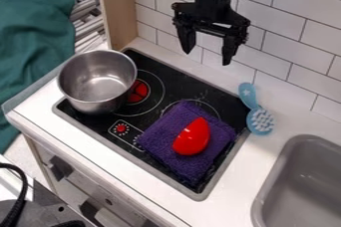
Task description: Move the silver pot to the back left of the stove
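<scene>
Dully, the silver pot (97, 82) gleams.

So the stove (172, 82) is black with thin pale rings and bits of red, and the pot (100, 82) is plain silver. Cloth (171, 125) is a solid deep purple, the thing on it (192, 137) is bright red, and the brush (248, 95) is light blue with whitish bristles. Wall tiles (283, 34) are white with dark grout lines, surface (230, 187) is white, sink (301, 186) is grey.

A rounded red object (192, 137) is lying on the purple cloth (163, 130); a blue brush (259, 120) is resting near the cloth, a grey sink (303, 171) is sitting to its right, green fabric (33, 42) is draping well to its left.
</scene>
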`<state>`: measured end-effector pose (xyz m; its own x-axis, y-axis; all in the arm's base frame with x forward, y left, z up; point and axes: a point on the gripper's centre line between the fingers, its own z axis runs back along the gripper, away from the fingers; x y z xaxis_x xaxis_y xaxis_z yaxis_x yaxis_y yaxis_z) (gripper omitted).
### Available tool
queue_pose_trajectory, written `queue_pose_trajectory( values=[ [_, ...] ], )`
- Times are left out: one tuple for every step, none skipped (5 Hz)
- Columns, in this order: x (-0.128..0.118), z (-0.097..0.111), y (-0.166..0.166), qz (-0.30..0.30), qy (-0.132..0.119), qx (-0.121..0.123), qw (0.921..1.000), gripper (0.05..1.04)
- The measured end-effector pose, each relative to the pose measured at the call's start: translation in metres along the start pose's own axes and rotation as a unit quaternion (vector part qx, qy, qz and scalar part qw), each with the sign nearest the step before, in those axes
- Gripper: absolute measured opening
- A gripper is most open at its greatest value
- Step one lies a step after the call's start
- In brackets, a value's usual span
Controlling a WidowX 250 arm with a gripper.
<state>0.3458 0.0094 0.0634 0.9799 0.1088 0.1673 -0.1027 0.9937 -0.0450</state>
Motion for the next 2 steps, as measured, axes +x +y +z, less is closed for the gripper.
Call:
queue_pose_trajectory(
  values=[
    [-0.008, -0.013, 0.001, -0.001, 0.024, 0.001, 0.9997, 1.009],
    [-0.015, -0.014, 0.017, -0.003, 0.04, -0.008, 0.9992, 1.009]
  ],
)
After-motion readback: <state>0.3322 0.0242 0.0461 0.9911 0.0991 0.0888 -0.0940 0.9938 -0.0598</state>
